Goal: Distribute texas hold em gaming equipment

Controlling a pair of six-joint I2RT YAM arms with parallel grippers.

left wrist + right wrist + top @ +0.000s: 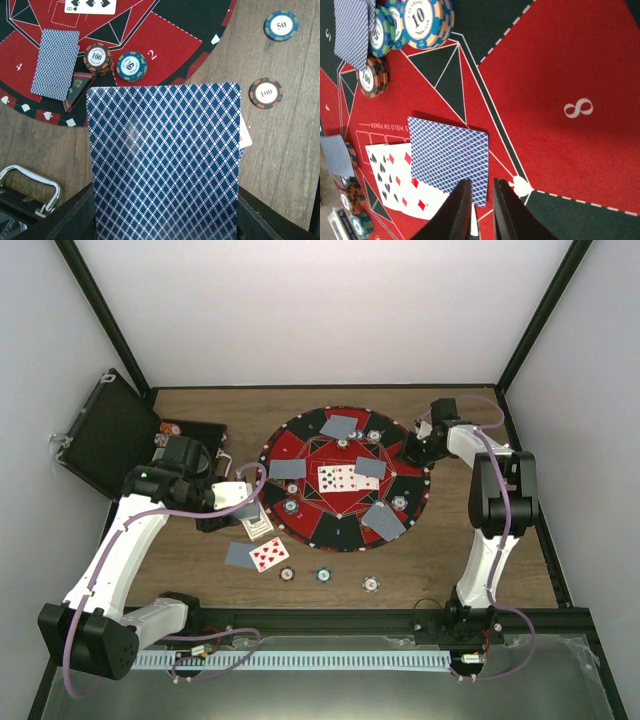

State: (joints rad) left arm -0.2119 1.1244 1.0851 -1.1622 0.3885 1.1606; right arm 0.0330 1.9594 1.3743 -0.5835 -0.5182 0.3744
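Note:
My left gripper [245, 502] is shut on a blue-backed playing card [165, 160] that fills the left wrist view between the jaws [165, 217]; whether more cards lie under it, I cannot tell. It hangs over the wood just left of the round mat [300, 445]. A red-pipped card [245, 137] peeks out beneath. My right gripper [418, 450] hovers over the mat's right side, its fingers [482, 187] almost together and empty. Just ahead of it a face-down card [450, 157] lies flat, overlapping face-up cards [395, 180]. Face-down cards [338, 425] and chips [290, 505] sit around the mat.
The black hinged case [110, 435] stands open at the back left with chips [170, 428] by it; its metal handle [35, 180] is near my left gripper. Three loose chips [323, 575] and two cards [255, 554] lie on the wood in front of the mat.

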